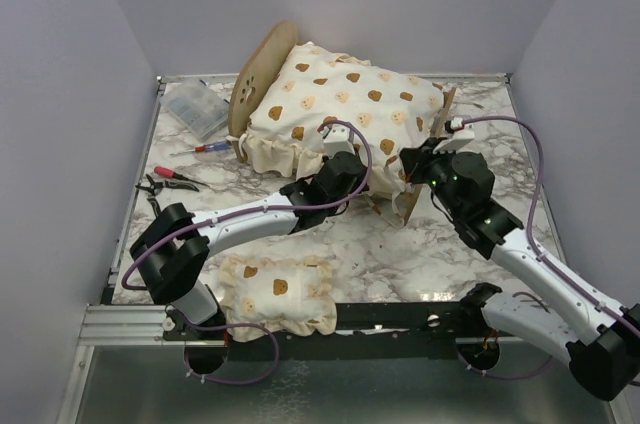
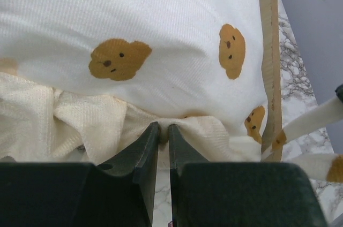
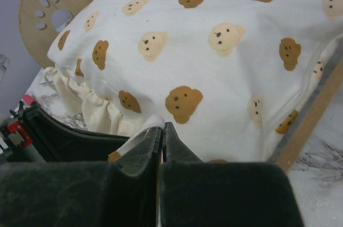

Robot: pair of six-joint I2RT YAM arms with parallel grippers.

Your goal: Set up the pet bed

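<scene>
The pet bed stands at the back of the table, its rounded plywood headboard [image 1: 262,69] [image 3: 53,7] with the paw cutout on the left. A large cream bear-print cushion [image 1: 345,104] [image 3: 214,50] lies over the frame and hides the base. The bed's wooden end board [image 2: 268,50] [image 3: 311,114] shows beside the cushion. My left gripper [image 1: 350,162] [image 2: 163,129] is shut on the cushion's cream ruffle [image 2: 96,120] at its near edge. My right gripper [image 1: 412,162] [image 3: 162,126] is shut on a white fabric tie [image 3: 153,121] at the cushion's near right corner.
A small matching bear-print pillow [image 1: 277,289] lies at the near edge between the arm bases. A clear plastic box [image 1: 195,109], a red-tipped tool [image 1: 205,147] and pliers [image 1: 165,179] lie at the left of the marble table [image 1: 400,254]. Walls close in on three sides.
</scene>
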